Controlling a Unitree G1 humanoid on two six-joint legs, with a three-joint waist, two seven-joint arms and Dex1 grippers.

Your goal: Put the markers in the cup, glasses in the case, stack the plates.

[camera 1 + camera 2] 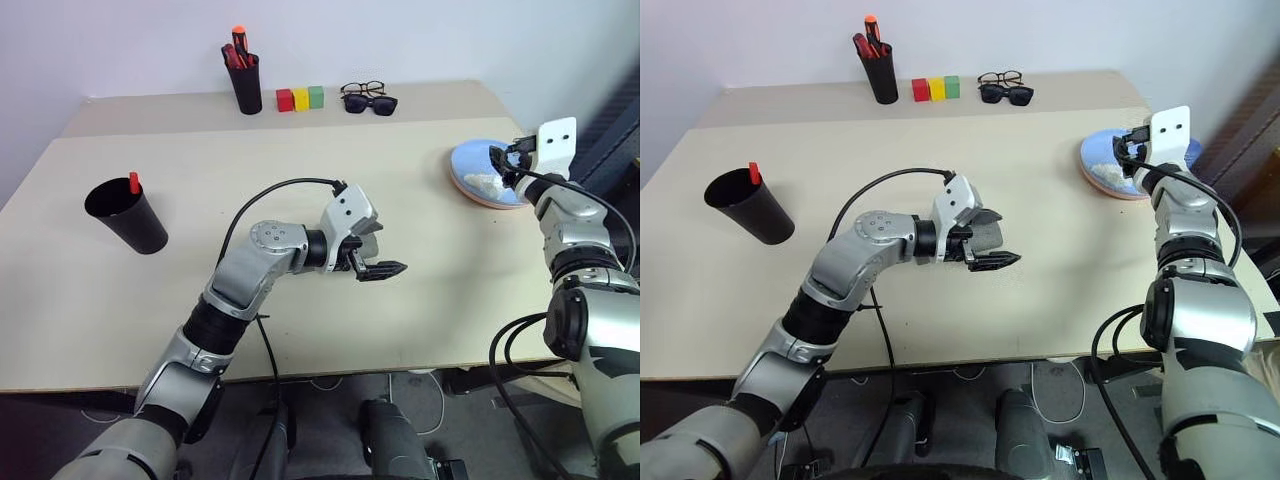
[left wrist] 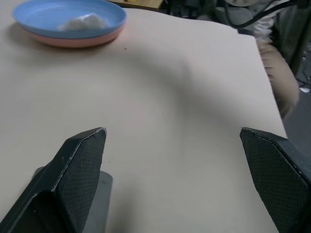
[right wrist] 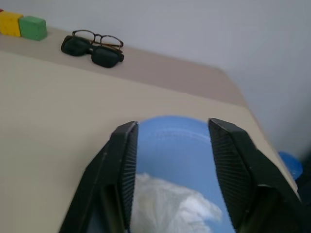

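The right tool [image 3: 170, 160] hangs over the stacked plates at the far right of the tabletop [image 1: 300, 180], its two black fingers [image 3: 121, 170] parted with nothing between them; under them lies the light blue plate [image 1: 478, 165], seated on the salmon pink plate [image 2: 73, 41], whose rim shows beneath it; so the stacking looks done. The left tool [image 2: 180, 174] is near the middle of the tabletop, pointing right, its fingers spread wide and empty; just beside its near finger, in the left wrist view, sits a grey edge that I take to be the case [image 2: 99, 204], though whether its lid is up I cannot tell. Far to the left stands the black cup [image 1: 128, 215] with a red-capped marker [image 1: 134, 183] standing in it; the second marker cannot be made out. At the far edge are a black pen pot [image 1: 246, 82] of orange-tipped pens, three coloured blocks [image 1: 300, 98], and a pair of sunglasses [image 3: 92, 51] with brown-framed spectacles [image 3: 99, 39] touching behind them; the wire-framed glasses I cannot find.

To finish this step well, lift the right tool straight up and clear of the plates before swinging it away; a sideways drag could catch the blue rim and slide it off the pink one.
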